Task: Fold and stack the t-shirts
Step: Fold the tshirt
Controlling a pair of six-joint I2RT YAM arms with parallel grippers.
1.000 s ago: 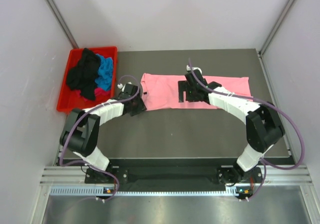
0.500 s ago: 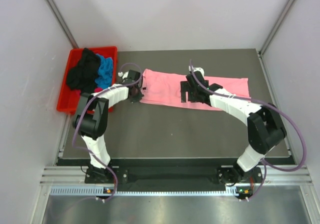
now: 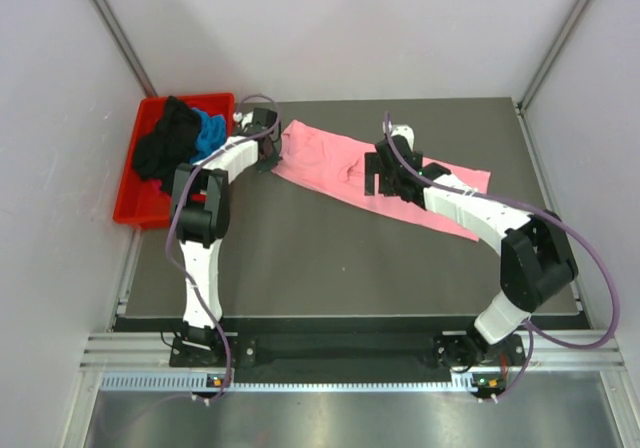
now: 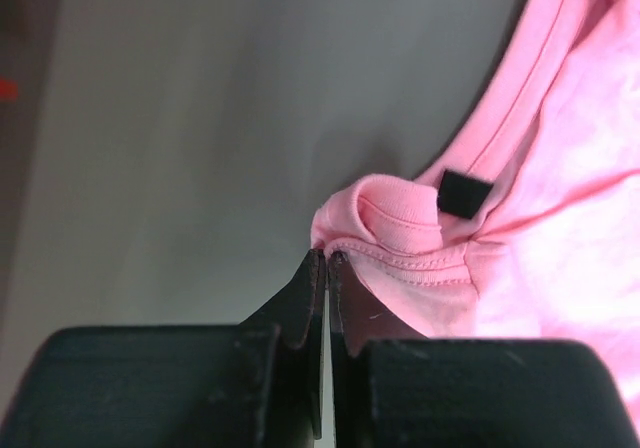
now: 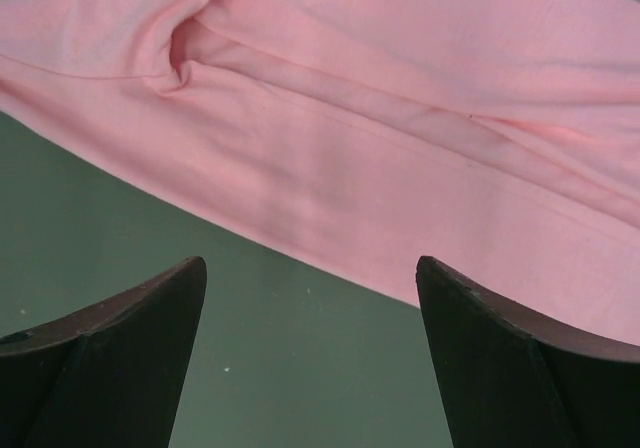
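A light pink t-shirt (image 3: pixel 330 158), folded into a long strip, lies slanted across the dark table from far left to mid right. My left gripper (image 3: pixel 272 150) is shut on the neck end; in the left wrist view its tips (image 4: pixel 327 257) pinch the collar edge of the pink t-shirt (image 4: pixel 420 243) beside a black tag (image 4: pixel 462 193). My right gripper (image 3: pixel 380 181) hovers open over the strip's middle. In the right wrist view its gripper (image 5: pixel 310 268) spans bare table just below the near edge of the pink t-shirt (image 5: pixel 400 118). A black t-shirt (image 3: pixel 165 148) and a blue t-shirt (image 3: pixel 211 136) sit bunched in the bin.
A red plastic bin (image 3: pixel 125 206) stands at the table's far left corner, right beside my left arm. Grey walls enclose the table (image 3: pixel 330 258) on three sides.
My left gripper shut on the collar and dragged that end back and left toward the bin, so the strip now lies slanted. The right gripper stayed open over the middle.
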